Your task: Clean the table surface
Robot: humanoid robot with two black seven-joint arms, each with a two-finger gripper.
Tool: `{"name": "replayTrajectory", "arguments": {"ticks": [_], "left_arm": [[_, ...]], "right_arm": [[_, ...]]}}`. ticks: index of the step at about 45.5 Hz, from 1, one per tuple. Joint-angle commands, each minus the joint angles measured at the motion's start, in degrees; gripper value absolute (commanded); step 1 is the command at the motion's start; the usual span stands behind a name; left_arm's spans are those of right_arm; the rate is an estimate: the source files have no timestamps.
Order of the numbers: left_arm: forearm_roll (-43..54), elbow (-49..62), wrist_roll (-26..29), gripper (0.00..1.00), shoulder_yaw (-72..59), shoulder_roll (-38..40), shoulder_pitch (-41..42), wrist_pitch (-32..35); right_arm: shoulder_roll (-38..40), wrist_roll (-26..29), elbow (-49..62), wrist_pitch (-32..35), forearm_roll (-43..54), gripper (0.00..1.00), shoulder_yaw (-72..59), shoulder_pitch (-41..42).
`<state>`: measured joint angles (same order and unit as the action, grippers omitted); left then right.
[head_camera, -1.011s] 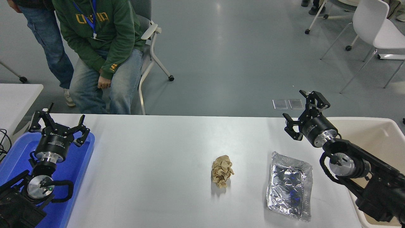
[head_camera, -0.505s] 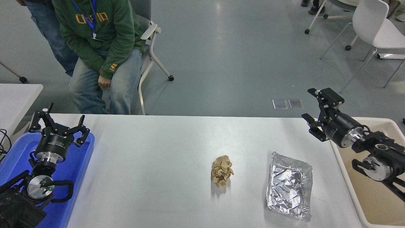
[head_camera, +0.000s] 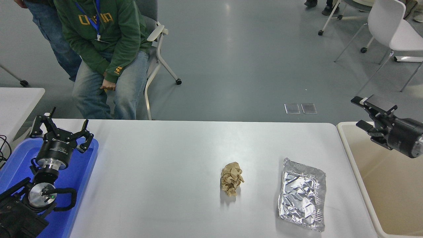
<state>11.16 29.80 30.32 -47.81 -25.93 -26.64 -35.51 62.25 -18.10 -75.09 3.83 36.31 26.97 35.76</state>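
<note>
- Two pieces of litter lie on the table surface (head_camera: pixel 158 172), nearest me: a crumpled foil bag (head_camera: pixel 302 194) toward the right front, flattened, and a wad of brown paper (head_camera: pixel 232 178) just left of it, the two apart.
- My left gripper (head_camera: pixel 61 130) is parked at the lower left above a blue tray (head_camera: pixel 81 175), fingers spread wide, empty.
- My right gripper (head_camera: pixel 366 115) hangs at the right edge over the beige bin (head_camera: pixel 355 165) beside the table, jaws apart, holding nothing.
- Table surface fills the middle, wide and white, bin touching its right end.
- Far side: a person in a green hoodie (head_camera: pixel 102 36) sits on a chair (head_camera: pixel 158 43); white chairs (head_camera: pixel 393 29) at the top right.
</note>
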Motion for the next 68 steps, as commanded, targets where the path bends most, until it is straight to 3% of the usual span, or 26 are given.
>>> {"name": "replayTrajectory", "arguments": {"ticks": [1, 5, 15, 47, 68], "left_arm": [[0.0, 0.0, 0.0, 1.0, 0.0, 0.0, 0.0, 0.0], [0.0, 0.0, 0.0, 1.0, 0.0, 0.0, 0.0, 0.0], [0.0, 0.0, 0.0, 1.0, 0.0, 0.0, 0.0, 0.0], [0.0, 0.0, 0.0, 1.0, 0.0, 0.0, 0.0, 0.0], [0.0, 0.0, 0.0, 1.0, 0.0, 0.0, 0.0, 0.0]], "right_arm": [[0.95, 0.0, -0.58, 0.48, 0.96, 1.0, -0.25, -0.34], [0.86, 0.0, -0.58, 0.48, 3.5, 1.0, -0.25, -0.34], [0.77, 0.0, -0.58, -1.28, 20.28, 0.99, -2.53, -0.87], [0.42, 0.96, -4.44, -2.07, 50.43, 0.99, -15.54, 0.45], [-8.72, 10.45, -3.22, -1.28, 53.08, 0.99, -19.5, 2.38]]}}
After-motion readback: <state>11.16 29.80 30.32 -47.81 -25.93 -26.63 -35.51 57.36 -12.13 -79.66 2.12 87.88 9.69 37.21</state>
